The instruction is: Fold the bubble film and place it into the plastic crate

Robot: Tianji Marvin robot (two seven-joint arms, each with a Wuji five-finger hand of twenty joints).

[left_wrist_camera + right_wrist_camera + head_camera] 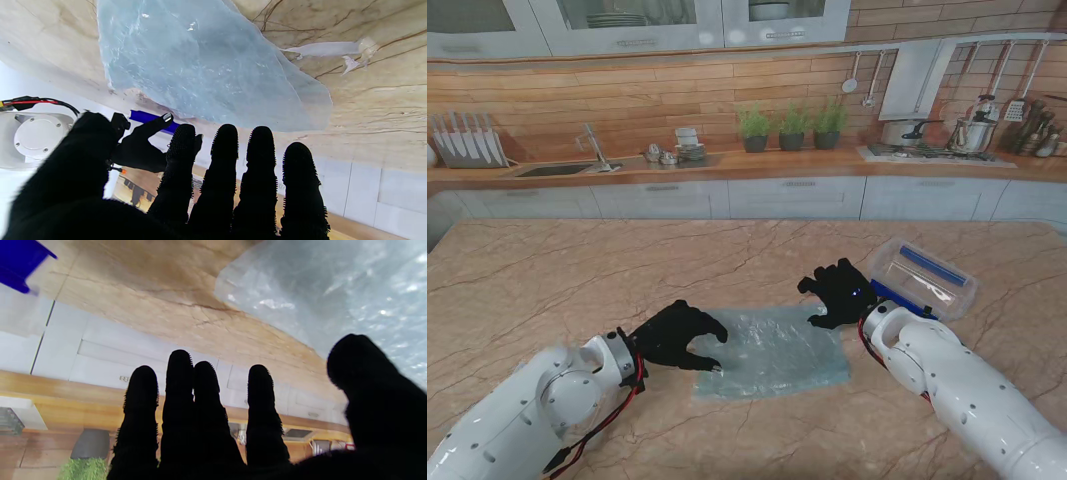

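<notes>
On the marble table (557,280), near the middle, the bubble film (772,350) lies flat as a pale blue sheet, not folded. The plastic crate (924,278) stands to the right of it and a little farther from me, clear with a blue edge; the film is outside the crate.

The left robot hand (677,335) is at the left edge of the film. Its fingers (227,146) are spread apart and a little curled, and in the left wrist view they are stretched out with gaps between them, with nothing inside the palm. The fingertips are in the air above the left part of the film.

The right robot hand (837,292) is at the far right corner of the film, between the film and the crate. Its fingers (180,380) are also apart and hold nothing; the thumb points toward the film. In the right wrist view the film (333,296) is beside the thumb, and contact is not clear.

The right hand and forearm cover the near left part of the crate. What is inside the crate is hard to make out; only a blue strip shows through the clear wall. In the right wrist view only a blue corner (20,263) of the crate is seen, cut off by the edge. The bubbles of the film are too small to see.
</notes>
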